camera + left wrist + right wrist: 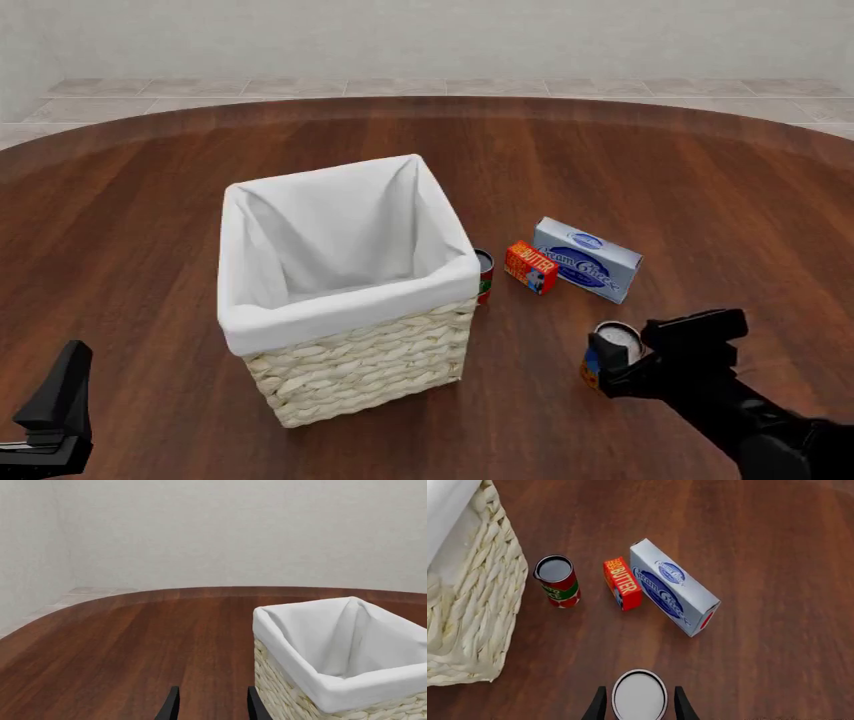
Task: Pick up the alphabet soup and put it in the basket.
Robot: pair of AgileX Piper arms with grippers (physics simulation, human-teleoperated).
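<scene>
Dark polished wood forms the table (694, 180), a rounded top with pale floor tiles and a plain wall beyond its far edge.

Right gripper (639, 706): its two dark fingers stand on either side of the soup can (639, 696), one close to each side of the can's wall. Whether the pads actually press the can cannot be told. In the front view the same can (611, 350) stands upright on the table near the right front, its pale top up and a strip of blue label showing, with the gripper (638, 368) drawn up at its right side.

Beyond the can, farther from the arm, lie a white and blue box (672, 586) and, just beside it, a small orange-red butter box (623, 583). A red-and-green can (558, 581) stands upright near the butter box, close to the basket wall but apart from it in the right wrist view.

Basket (360, 365): woven cream wicker, square, upright at the table's middle left, well apart from the soup can. White cloth lining (340, 235) folds over its rim. The part of the interior in view holds nothing but the lining.

Left gripper (212, 707): fingers parted with bare wood between them, gripping nothing, near the basket's corner (280, 690). In the front view it (54, 410) sits at the lower left.
</scene>
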